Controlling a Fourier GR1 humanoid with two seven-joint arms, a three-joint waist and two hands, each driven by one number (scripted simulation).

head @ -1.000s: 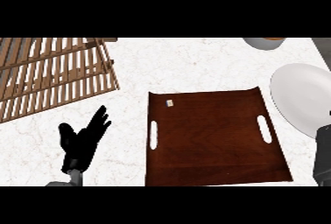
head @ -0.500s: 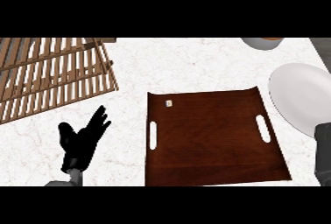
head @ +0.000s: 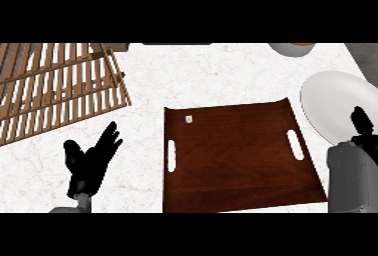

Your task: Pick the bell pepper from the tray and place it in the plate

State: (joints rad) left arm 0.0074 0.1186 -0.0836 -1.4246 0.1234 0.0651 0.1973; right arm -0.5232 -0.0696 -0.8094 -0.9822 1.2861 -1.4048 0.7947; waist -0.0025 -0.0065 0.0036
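Note:
The brown wooden tray (head: 236,155) lies in the middle of the counter, with only a small white tag (head: 187,119) on it. No bell pepper shows anywhere in the head view. A white plate (head: 332,102) sits at the right, just beyond the tray's right handle slot. My right hand (head: 360,125) comes up over the plate's near right rim as a dark shape above its grey forearm (head: 350,175); the picture's edge cuts most of it off. My left hand (head: 92,161) rests open, fingers up, left of the tray.
A slatted wooden rack (head: 52,90) fills the far left of the white marble counter. A grey bowl (head: 292,48) stands at the far edge, right of centre. The counter's right edge (head: 365,56) runs just past the plate.
My right forearm and hand have come further into view at the right, rising over the plate's near rim. The left hand and the tray have stayed put.

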